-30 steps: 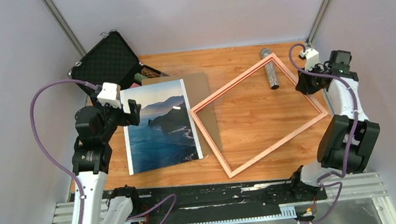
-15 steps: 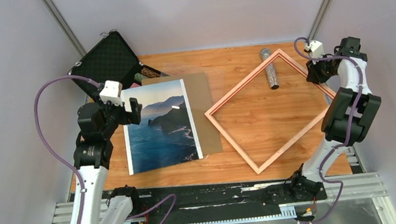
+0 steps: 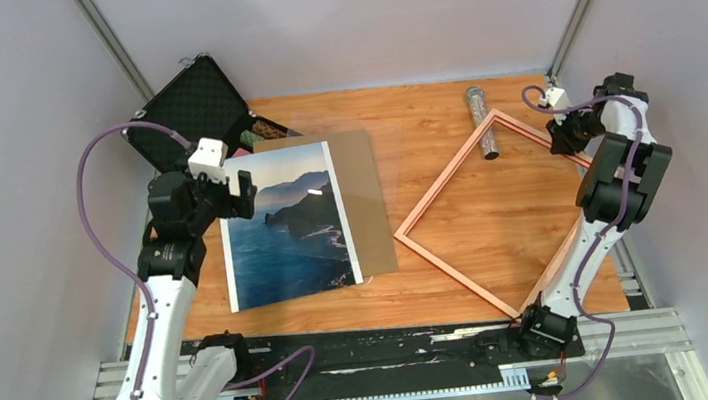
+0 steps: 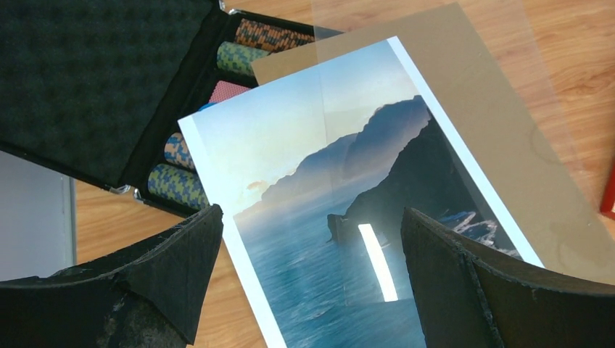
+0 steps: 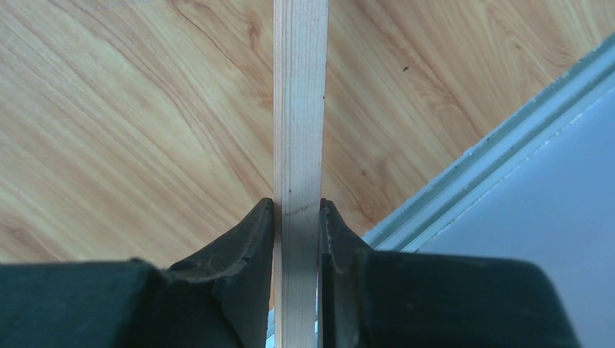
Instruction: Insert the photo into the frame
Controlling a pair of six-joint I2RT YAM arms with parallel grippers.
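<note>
Frame-handling step: right gripper (image 5: pixel 297 210) clamps a rail of the frame (image 3: pixel 446 175), raised at right of the top view, left gripper (image 4: pixel 310 217) hangs wide open above the photo (image 3: pixel 285 228) lying flat left-center; next probably laying the frame flat.

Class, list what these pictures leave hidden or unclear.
- Top view: the frame, its right corner behind the right arm.
- Left wrist view: the photo, lower part beyond the bottom edge.
- Left wrist view: chips in the case, partly under the photo.
- Top view: grey cylinder, too small to identify.
</note>
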